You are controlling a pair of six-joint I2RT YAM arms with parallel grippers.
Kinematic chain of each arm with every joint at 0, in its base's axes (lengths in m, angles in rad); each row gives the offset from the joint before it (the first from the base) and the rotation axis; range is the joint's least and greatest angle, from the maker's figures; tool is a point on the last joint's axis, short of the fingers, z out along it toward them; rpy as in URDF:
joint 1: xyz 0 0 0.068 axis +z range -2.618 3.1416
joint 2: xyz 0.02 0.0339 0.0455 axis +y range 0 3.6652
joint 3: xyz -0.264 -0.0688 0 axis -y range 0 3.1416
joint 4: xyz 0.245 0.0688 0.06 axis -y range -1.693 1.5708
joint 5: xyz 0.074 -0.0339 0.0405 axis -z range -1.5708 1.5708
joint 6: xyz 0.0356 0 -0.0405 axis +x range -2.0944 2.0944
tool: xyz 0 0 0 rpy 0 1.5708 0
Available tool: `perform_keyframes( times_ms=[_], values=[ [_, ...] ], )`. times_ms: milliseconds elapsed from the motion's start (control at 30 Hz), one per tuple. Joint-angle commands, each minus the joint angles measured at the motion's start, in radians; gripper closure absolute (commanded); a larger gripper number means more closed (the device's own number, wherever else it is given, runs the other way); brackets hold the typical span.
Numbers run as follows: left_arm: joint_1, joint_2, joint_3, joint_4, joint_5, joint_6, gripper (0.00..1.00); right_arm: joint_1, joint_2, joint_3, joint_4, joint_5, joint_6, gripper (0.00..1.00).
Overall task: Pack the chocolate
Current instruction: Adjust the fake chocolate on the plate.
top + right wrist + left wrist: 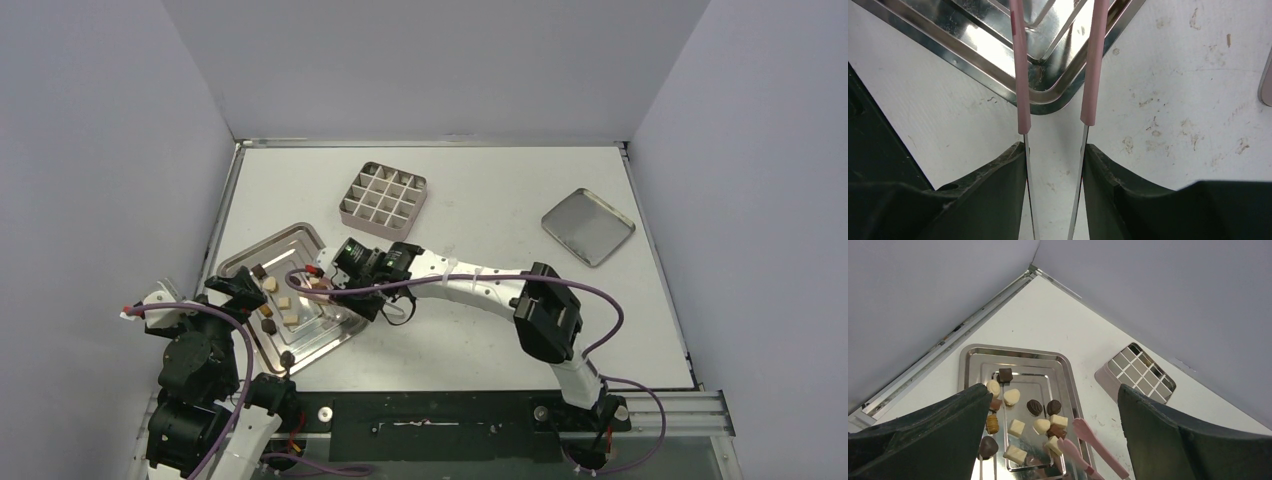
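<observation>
Near the table's left edge, towards its near-left corner, a silver stepped tray [320,335] lies turned at an angle to the table's sides, and the chocolate [1016,427] sits loose on its flat inner floor: small dark brown, tan and cream-white pieces, some rounded and some cube-like, scattered close together with several touching. The right gripper [1054,155] reaches across from the right side of the table to the tray's nearest-right corner, its two black fingers clamped on a pair of metal tongs [1020,75] with pink-sleeved arms. The two arms of the tongs stand apart and cross above the tray's rounded corner. In the left wrist view their pink tips lie at the tray's edge, just beside a cream piece and a brown one; whether they touch either piece cannot be told. The left gripper [1053,390] hangs over the tray's left side with its fingers spread wide, holding nothing, the chocolate showing between them below. Towards the far edge, just beyond the tray, stands a square gridded tin [383,196], upright on the table. Well apart from it, near the table's right edge, a square grey lid [588,226] lies flat.
</observation>
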Motion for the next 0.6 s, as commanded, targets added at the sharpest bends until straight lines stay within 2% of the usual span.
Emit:
perform_keyframes(
  times_ms=[0,567],
  values=[
    [0.004,-0.006,0.023,0.013,-0.011,0.0,0.03,-0.004,0.014,0.005,-0.015,0.002,-0.007,0.59],
    [0.006,-0.01,0.024,0.012,-0.014,-0.003,0.03,-0.005,0.091,0.065,-0.068,0.013,-0.006,0.59]
  ],
)
